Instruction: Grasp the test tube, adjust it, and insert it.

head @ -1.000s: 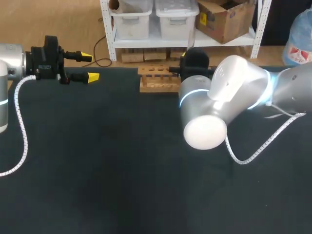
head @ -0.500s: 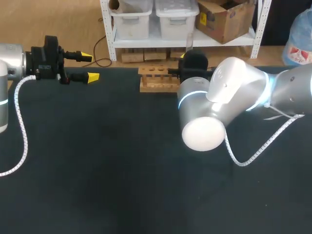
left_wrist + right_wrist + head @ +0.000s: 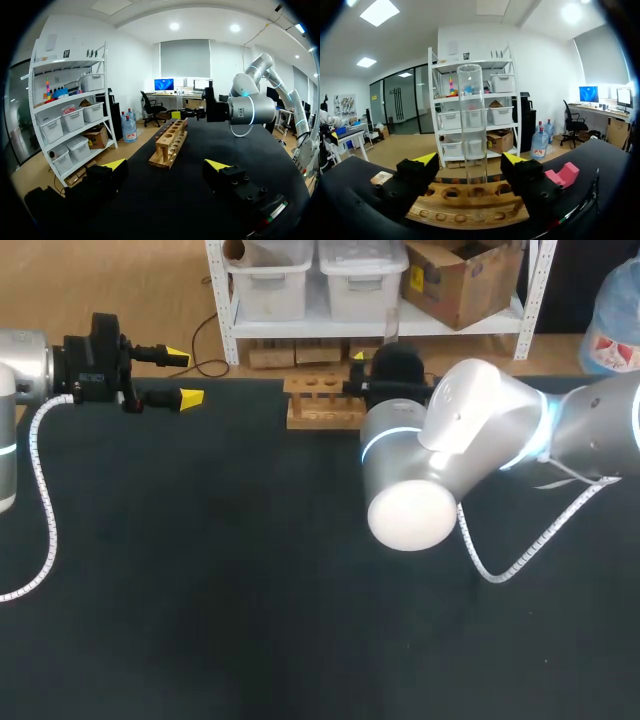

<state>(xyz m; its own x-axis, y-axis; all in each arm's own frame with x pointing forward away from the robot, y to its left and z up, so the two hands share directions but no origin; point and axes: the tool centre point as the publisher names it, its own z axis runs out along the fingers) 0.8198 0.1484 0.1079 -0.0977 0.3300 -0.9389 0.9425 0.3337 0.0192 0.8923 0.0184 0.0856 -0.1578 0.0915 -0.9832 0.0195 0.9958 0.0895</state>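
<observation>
A clear test tube (image 3: 471,125) stands upright in a hole of the wooden rack (image 3: 470,207). My right gripper (image 3: 469,160) is open, its yellow-tipped fingers on either side of the tube and apart from it. In the head view the rack (image 3: 322,403) sits at the table's far edge, with my right gripper (image 3: 360,370) at its right end and the tube (image 3: 390,328) rising above it. My left gripper (image 3: 185,378) hangs open and empty at the far left, well away from the rack. From the left wrist the rack (image 3: 170,145) lies ahead of my left gripper (image 3: 167,165).
My right arm's large elbow (image 3: 420,490) hangs over the middle right of the black table (image 3: 200,590). A pink piece (image 3: 563,175) shows beside the right finger. My left arm's white cable (image 3: 45,510) hangs over the table's left side.
My right gripper has opened and let go of the test tube, which now stands in the rack by itself. The right arm has shifted slightly left. The left arm has not moved.
</observation>
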